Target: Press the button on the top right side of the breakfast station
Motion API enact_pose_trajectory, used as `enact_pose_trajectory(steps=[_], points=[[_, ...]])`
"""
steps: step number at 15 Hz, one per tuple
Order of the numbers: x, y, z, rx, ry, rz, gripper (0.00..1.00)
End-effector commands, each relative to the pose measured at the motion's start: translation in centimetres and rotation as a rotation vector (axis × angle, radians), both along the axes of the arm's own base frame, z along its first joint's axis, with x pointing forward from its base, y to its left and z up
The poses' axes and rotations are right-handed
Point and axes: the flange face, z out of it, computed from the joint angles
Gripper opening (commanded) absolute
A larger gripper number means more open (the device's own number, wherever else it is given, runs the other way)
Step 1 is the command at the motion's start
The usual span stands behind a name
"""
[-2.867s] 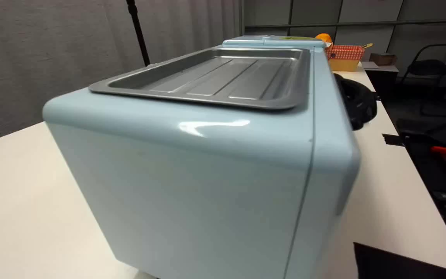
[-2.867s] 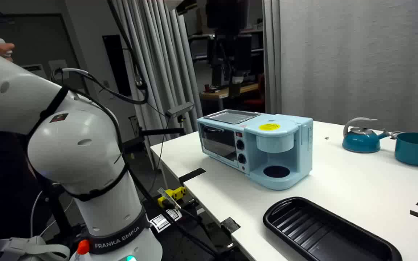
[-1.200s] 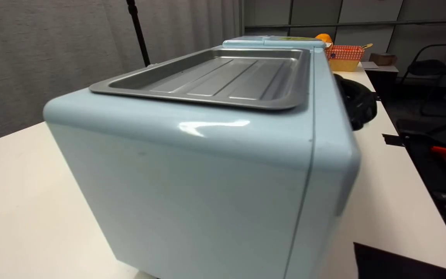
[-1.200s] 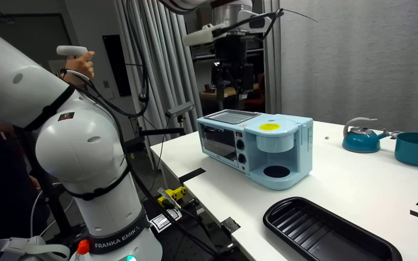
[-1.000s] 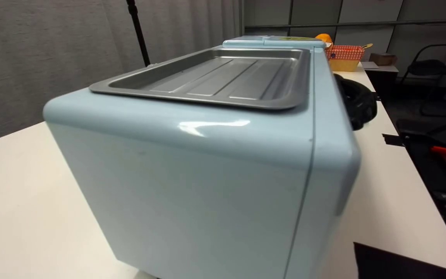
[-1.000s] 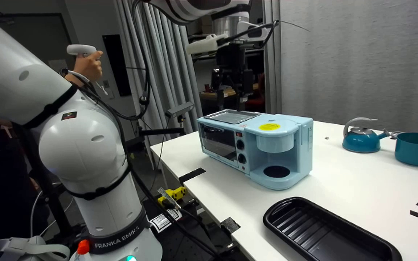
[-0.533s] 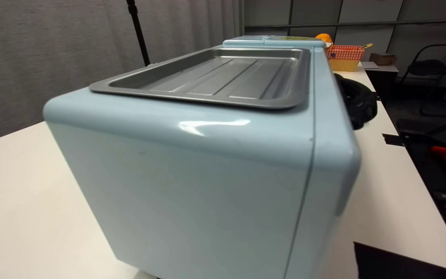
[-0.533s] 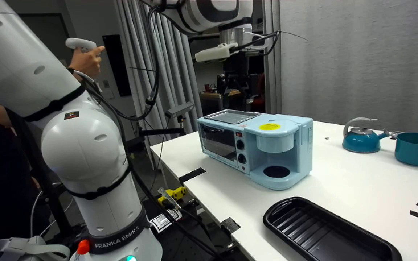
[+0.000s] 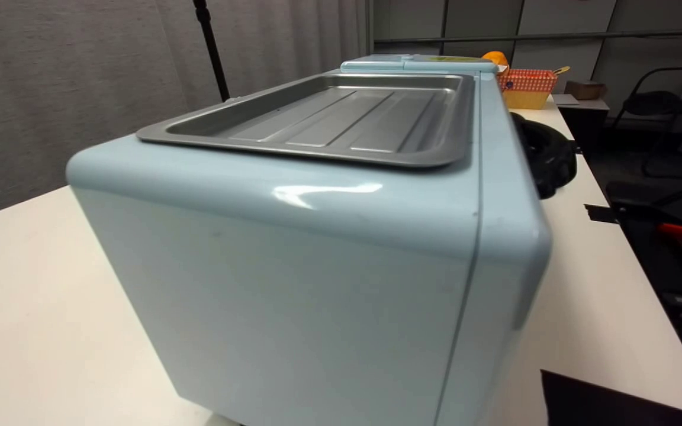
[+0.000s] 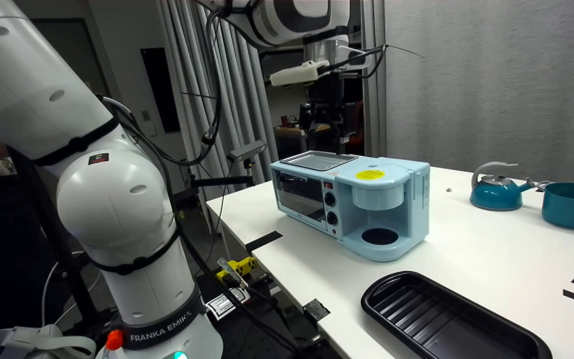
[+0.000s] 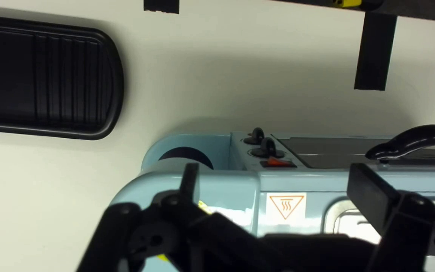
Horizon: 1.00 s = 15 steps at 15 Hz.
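Pan [image 10: 446,319], black and ridged inside, lies on the white table [image 10: 486,249] near the breakfast station [image 10: 346,202], which carries a grooved metal tray [image 9: 341,115] on top. Well apart, a teal pot [image 10: 571,209], its floor hidden, stands beside a kettle [image 10: 495,195]. The gripper [image 11: 275,181], fingers [image 11: 370,196] spread wide, hangs near the station, lower than before.

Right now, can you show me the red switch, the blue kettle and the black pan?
Red switch [image 11: 278,162]: wrist view, on its red rocker.
Blue kettle [image 10: 496,196]: in an exterior view, on its round body.
Black pan [image 11: 53,77]: wrist view, on its ridged floor.
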Motion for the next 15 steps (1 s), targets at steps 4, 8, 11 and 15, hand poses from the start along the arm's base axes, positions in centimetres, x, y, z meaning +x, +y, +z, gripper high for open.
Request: enact_pose_trajectory(steps=[4, 8, 11, 15], points=[[1.8, -0.2, -1.3, -0.035, -0.023, 0.008, 1.0], [4.3, 1.3, -2.2, -0.05, -0.079, 0.015, 1.0], [6.3, 1.5, -2.9, -0.051, -0.115, -0.002, 1.0], [9.0, 1.0, -2.6, -0.069, -0.164, -0.019, 0.94]])
